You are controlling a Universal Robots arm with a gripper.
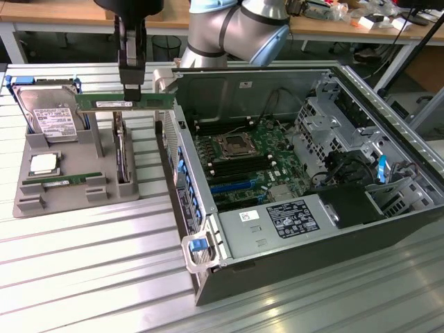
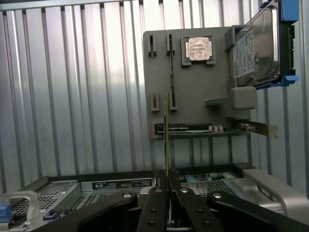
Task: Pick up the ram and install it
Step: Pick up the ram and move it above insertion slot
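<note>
Holding the ram [image 1: 97, 103] up in the air, my claw [image 1: 130, 94] is pinching it near its middle. The two fingers are squeezed tight on the thin green stick. The stick hangs flat and level, like a little bridge. It is above the gray tray [image 1: 69, 200], close to the hard drive [image 1: 48, 114], and one end reaches out toward the open computer box [image 1: 229, 90].

So I think the picking-up part is done. The stick is off the tray and touches nothing but my claw.

The putting-in part is not done. The stick is not over the green board [image 1: 277, 173] inside the box yet. The long dark slots [image 1: 244, 168] on that board look empty to me.

Another green stick [image 1: 62, 182] lies in the tray, and a shiny square chip [image 1: 43, 164] sits beside it. The tray and the box both rest on the ribbed metal surface [image 1: 83, 263].
</note>
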